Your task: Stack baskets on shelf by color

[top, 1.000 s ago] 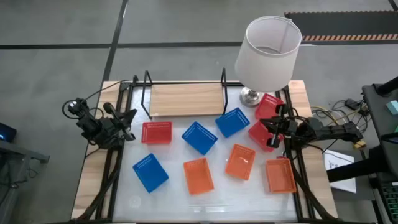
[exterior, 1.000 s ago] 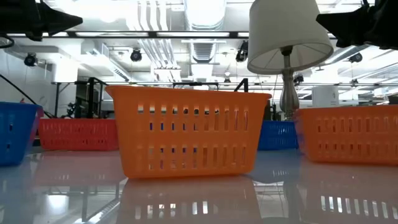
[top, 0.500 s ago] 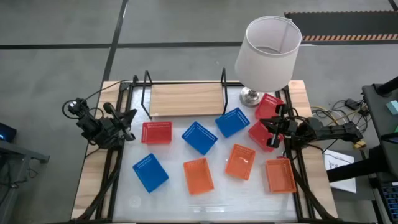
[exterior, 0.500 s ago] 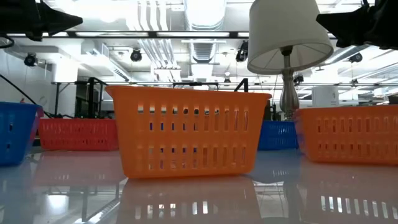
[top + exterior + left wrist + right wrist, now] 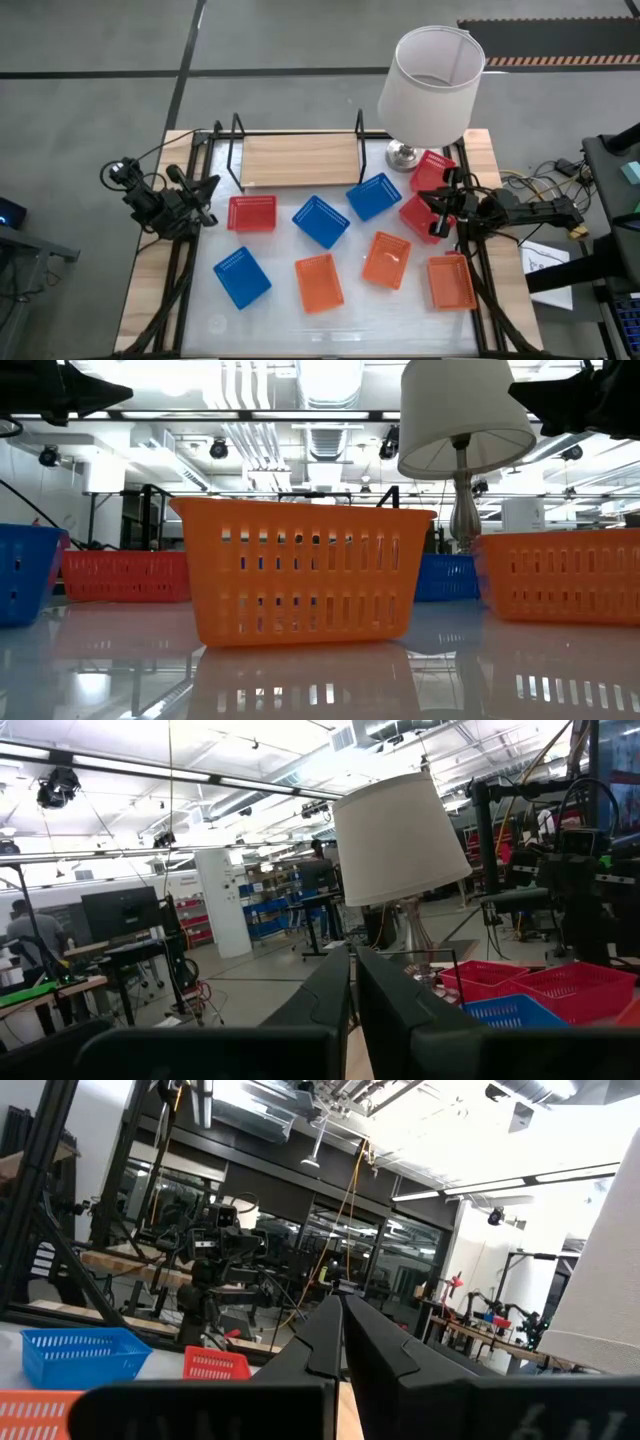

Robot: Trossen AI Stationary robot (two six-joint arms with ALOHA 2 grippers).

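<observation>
Shelf: light-wood shelf (image 5: 298, 159) at the table's far edge, bare, wire frame ends upright.
Blue baskets: three; one (image 5: 374, 196) near the lamp (image 5: 430, 80), one (image 5: 321, 220) mid-table, one (image 5: 241, 277) front left.
Red baskets: one (image 5: 252, 213) just before the shelf; two (image 5: 431, 171) at the right, beside the lamp base.
Orange baskets: three (image 5: 319, 282) across the front.
Left gripper (image 5: 208, 197): table's left edge, fingers pressed together, empty.
Right gripper (image 5: 436, 208): over the right red baskets, fingers closed together, holding nothing.
</observation>
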